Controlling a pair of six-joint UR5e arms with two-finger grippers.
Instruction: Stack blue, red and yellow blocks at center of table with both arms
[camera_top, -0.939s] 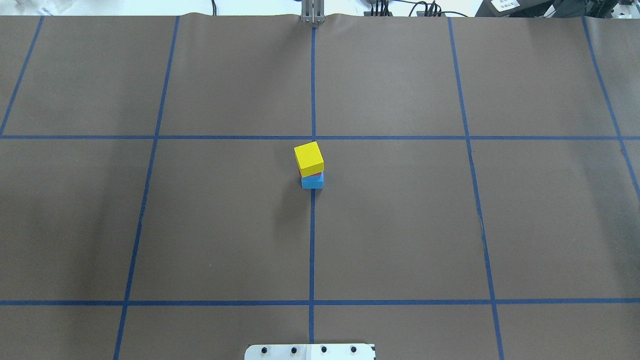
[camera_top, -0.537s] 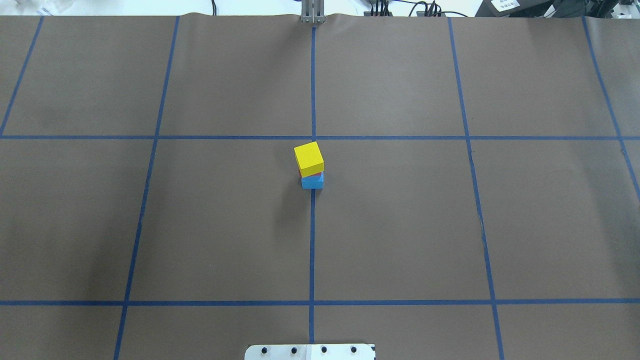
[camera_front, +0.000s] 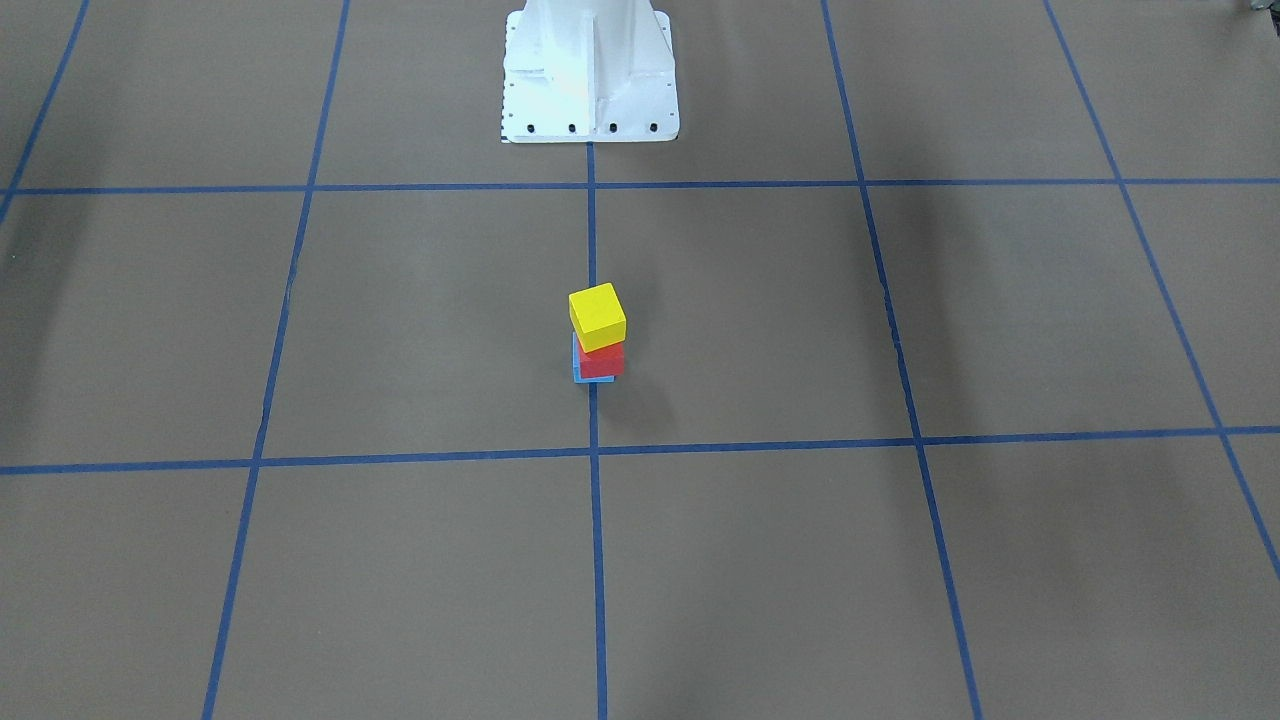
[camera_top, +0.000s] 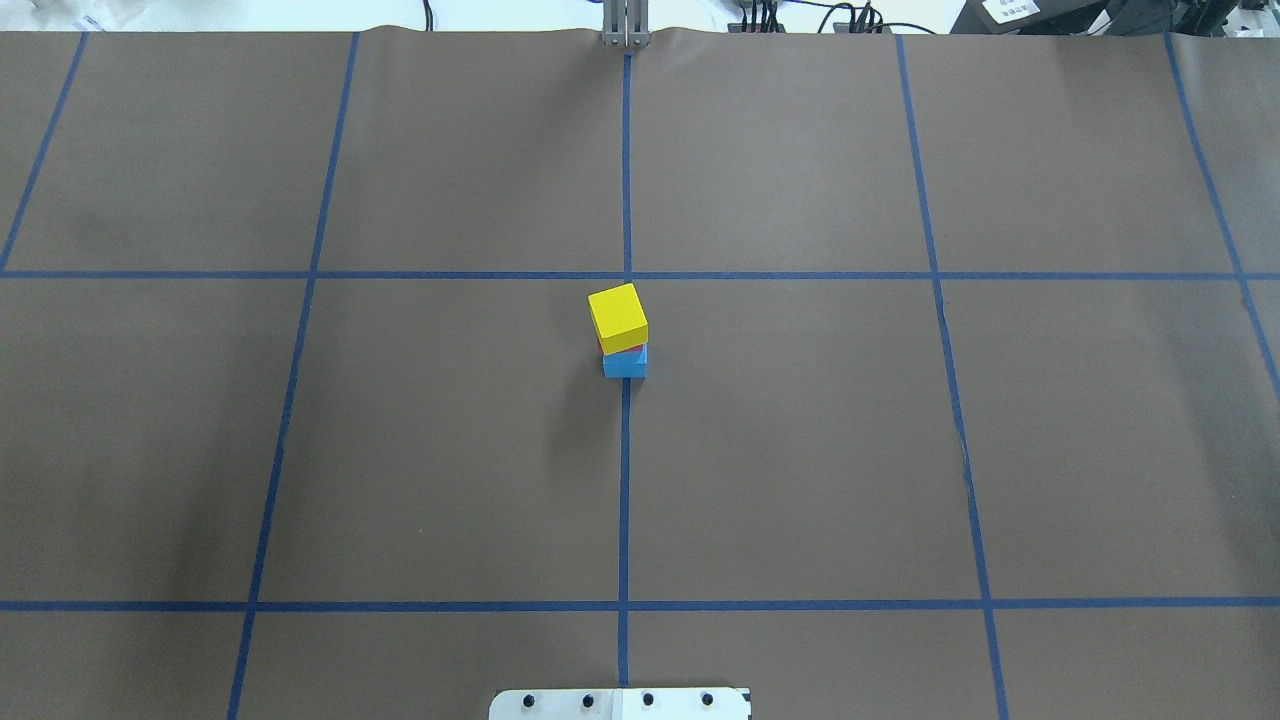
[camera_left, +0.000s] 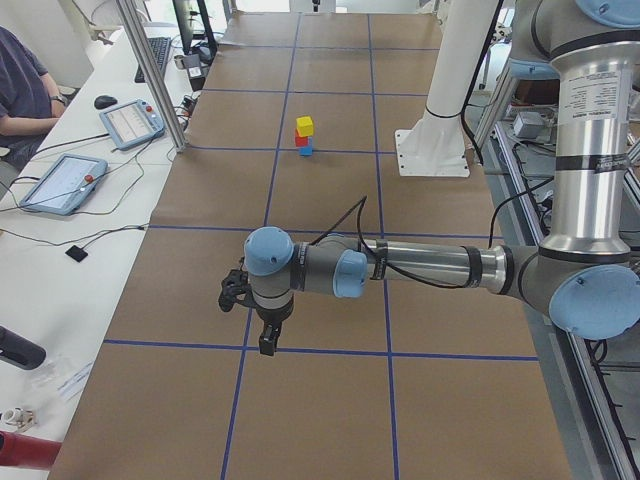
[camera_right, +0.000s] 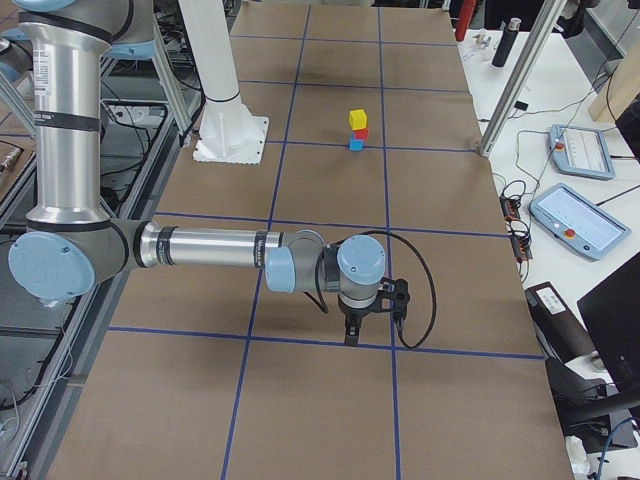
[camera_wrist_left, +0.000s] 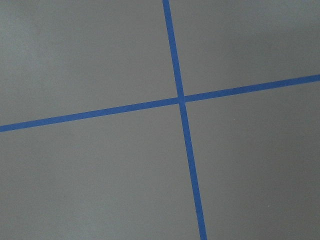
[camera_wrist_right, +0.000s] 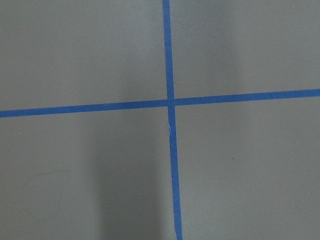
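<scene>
Left end effector (camera_left: 267, 340) and right end effector (camera_right: 350, 335) only show up in the side views, so can't tell how open either is.
Mid-surface (camera_top: 800, 450) stack: yellow block (camera_top: 617, 314) on red block (camera_front: 601, 360) on blue block (camera_top: 625, 364). Front view shows red plainly, overhead just a sliver.

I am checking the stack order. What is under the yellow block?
Directly under the yellow block sits the red block, with the blue block below it. The red block's top face is covered.
</scene>
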